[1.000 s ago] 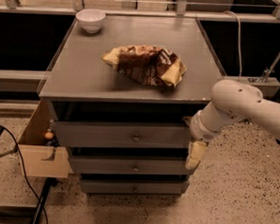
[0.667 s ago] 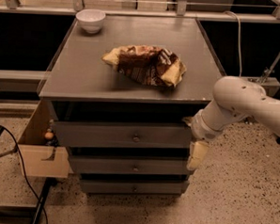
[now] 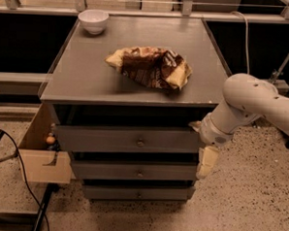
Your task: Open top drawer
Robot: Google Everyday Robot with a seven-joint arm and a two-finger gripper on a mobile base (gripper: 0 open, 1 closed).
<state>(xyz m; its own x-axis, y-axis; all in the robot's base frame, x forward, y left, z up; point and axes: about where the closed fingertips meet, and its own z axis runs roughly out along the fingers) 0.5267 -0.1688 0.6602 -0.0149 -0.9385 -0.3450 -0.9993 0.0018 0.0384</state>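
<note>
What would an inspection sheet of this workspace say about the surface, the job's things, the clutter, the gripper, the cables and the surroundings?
Surface: grey cabinet top, flat.
Job's things: top drawer looks shut; its round knob is untouched.
Clutter: white bowl at the back left corner; crumpled snack bag near the middle.
Gripper: gripper hangs downward beside the drawers' right edge, away from the knob.
Cables: white cable behind the cabinet; black cable on the floor, left.
Surroundings: speckled floor; wooden box at the left.

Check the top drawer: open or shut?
Shut: the top drawer sits under the tabletop, no interior showing. The gripper hangs at its right end, off the knob.
</note>
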